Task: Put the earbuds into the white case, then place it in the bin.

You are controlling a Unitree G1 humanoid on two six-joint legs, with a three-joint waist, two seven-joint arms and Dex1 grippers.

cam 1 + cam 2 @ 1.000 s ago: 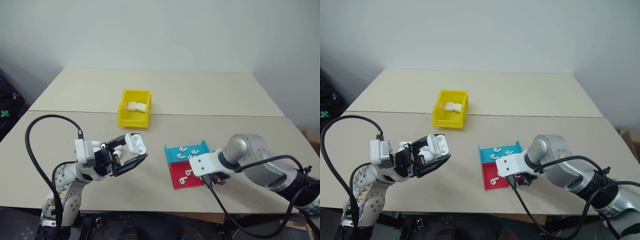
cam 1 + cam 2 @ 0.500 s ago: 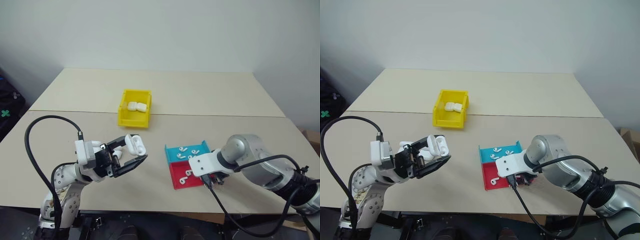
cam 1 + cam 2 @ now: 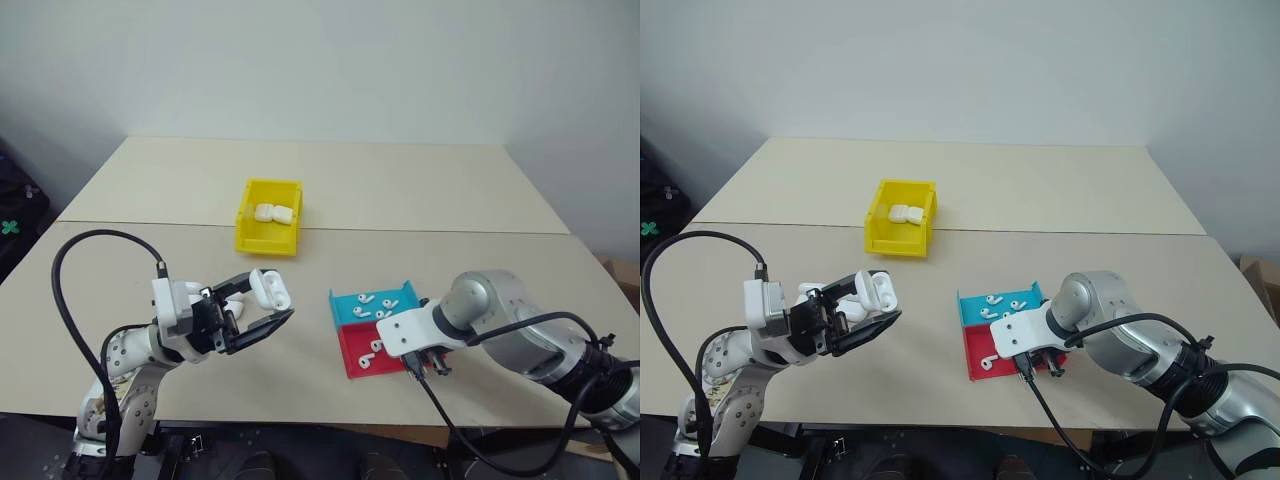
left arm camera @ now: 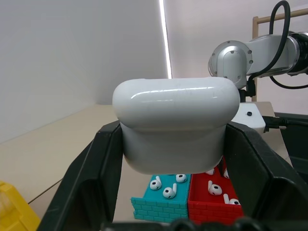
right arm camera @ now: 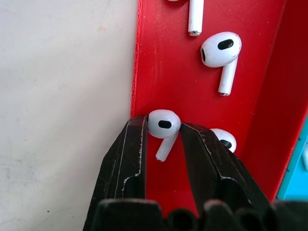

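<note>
1. On the robot's left, the left hand hangs above the near edge of the counter, clamped on the white case. In the left wrist view the case sits squarely between both black fingers, its rounded top up. Over the last second this hand has held its place and grip; it is pointed across toward the trays, apparently waiting to receive an earbud.

2. Further back, around the middle of the counter, the yellow bin stands with two closed white cases already in it. The held case is well apart from it, so the binning step is, I judge, some way off.

3. Right of centre, the blue tray and the red tray lie side by side, touching, each with loose earbuds inside.

4. The change is on the right. The right hand points steeply down into the red tray, and its fingers have drawn in from a wider gap. They now pinch the head of one earbud, whose stem hangs between them near the tray's edge. Two more earbuds lie nearby.

5. That suggests the pick is made but not yet lifted. The glossy earbud could slip or twist as it rises, but the case's lid looks open in the eye views.
</note>
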